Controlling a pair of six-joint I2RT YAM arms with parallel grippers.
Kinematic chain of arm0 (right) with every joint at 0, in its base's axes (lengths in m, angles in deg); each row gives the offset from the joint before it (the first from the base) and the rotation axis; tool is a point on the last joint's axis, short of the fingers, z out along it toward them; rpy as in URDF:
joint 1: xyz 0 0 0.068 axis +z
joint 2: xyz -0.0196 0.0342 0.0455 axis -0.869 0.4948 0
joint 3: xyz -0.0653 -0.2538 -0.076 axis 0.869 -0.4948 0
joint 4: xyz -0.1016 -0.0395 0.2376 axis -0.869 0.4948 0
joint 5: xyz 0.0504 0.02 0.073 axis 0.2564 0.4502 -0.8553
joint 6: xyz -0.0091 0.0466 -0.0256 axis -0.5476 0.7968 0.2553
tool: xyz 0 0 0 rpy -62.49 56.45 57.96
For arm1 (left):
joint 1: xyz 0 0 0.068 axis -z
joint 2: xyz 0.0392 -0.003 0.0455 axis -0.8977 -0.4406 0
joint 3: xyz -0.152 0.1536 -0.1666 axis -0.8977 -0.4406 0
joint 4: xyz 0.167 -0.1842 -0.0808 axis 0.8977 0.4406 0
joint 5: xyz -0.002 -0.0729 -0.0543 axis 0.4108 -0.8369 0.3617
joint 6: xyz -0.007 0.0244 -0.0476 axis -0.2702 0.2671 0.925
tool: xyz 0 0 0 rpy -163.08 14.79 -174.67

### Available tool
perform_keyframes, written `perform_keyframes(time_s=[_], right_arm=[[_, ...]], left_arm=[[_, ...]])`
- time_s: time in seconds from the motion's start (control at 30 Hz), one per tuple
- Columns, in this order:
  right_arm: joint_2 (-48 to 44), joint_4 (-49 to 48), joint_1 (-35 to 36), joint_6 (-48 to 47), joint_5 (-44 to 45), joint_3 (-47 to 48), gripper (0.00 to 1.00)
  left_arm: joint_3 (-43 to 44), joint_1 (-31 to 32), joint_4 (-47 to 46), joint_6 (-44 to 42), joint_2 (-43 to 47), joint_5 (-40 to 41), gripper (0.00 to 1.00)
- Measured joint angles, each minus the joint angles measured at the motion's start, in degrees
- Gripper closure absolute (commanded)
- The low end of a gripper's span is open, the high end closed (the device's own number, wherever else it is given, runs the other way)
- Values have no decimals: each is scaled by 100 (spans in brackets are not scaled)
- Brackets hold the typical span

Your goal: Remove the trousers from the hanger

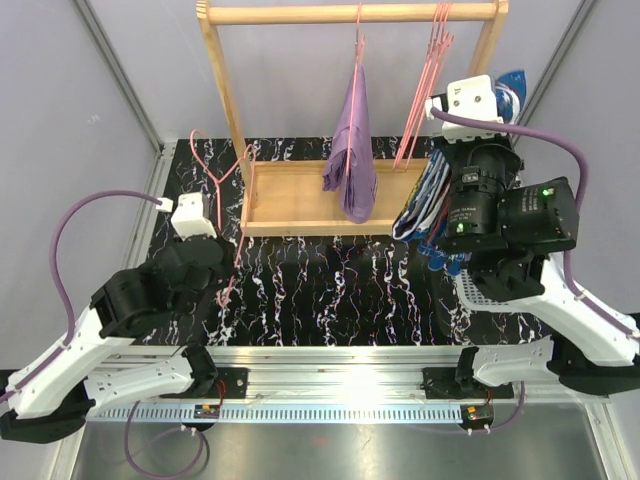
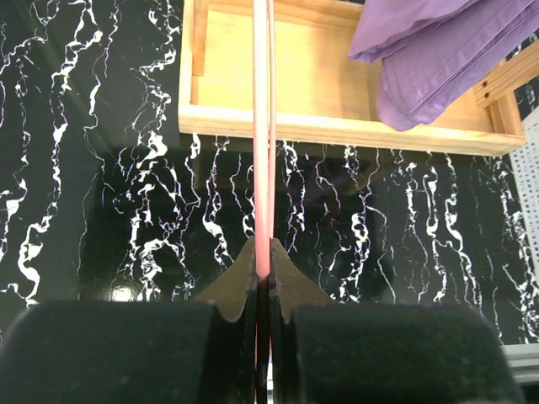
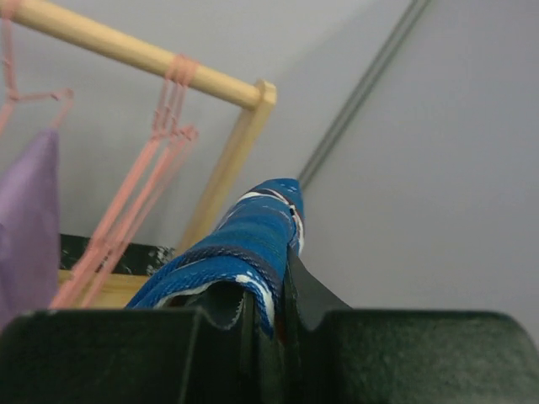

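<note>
Right arm: raised high, wrist beside the right post of the pale wooden clothes rack (image 1: pixel 300 14). The right hand (image 3: pixel 278 269) is clamped on a top fold of the royal blue patterned trousers (image 3: pixel 244 244). The blue cloth drapes over one finger and hangs down along the arm's left side, its lower end near the right corner of the rack's base.

Left arm: low and folded over the left part of the surface (image 1: pixel 340 290). The left hand (image 2: pixel 263 252) is closed tight on a bare pink wire hanger (image 2: pixel 262 126), which runs from the fingers toward the left end of the rack's base tray.

The plain lilac trousers (image 1: pixel 352 150) hang from a pink hanger on the top rail at mid-rack, apart from both hands. Several bare pink hangers (image 1: pixel 425 90) hang on the rail to their right.

Surface: black marble pattern with white veins. Pale grey-lilac walls (image 1: pixel 60 100) enclose it.
</note>
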Motion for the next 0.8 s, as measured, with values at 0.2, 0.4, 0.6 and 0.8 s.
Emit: perform_keyframes(time_s=[0.2, 0.4, 0.6, 0.8], right_arm=[[-638, 931, -1497, 874, 337, -1137, 100], [-868, 2288, -3021, 2446, 234, -1958, 100], [-1357, 2662, -4334, 3423, 203, -2953, 100], [-1714, 2730, -5436, 3912, 181, -3668, 100]], left_arm=[[-146, -4, -44, -7, -9, -11, 100], [-205, -7, -105, -26, -17, -48, 100], [-205, -11, -114, -63, -13, -70, 100], [-262, -11, -319, -146, -11, -227, 100]])
